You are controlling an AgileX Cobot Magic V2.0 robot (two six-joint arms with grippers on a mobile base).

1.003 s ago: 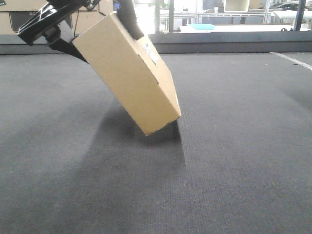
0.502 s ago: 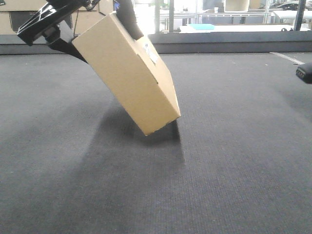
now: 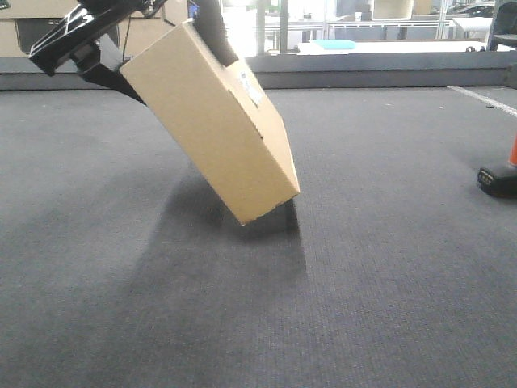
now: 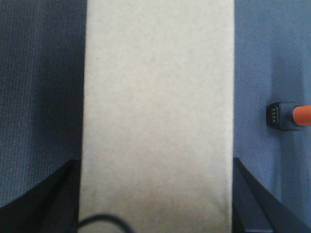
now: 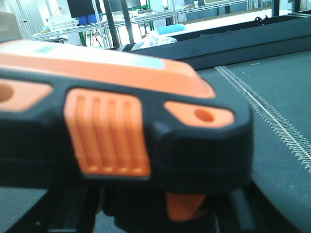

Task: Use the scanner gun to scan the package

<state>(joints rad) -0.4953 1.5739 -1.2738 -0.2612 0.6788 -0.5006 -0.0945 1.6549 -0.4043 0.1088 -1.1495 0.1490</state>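
Though the left tool [image 3: 184, 77] clamps the package [image 3: 214, 129] at the upper left of the front view, we cannot tell whether the box's low corner is touching the table [image 3: 388, 283]. At the right edge, well apart, the right tool [image 5: 155, 208] grips the scanner gun [image 3: 499, 178].

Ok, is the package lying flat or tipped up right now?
Tipped up. The package leans steeply, lower corner down, upper end clamped in the left tool. Whether that corner touches the carpet: cannot tell.
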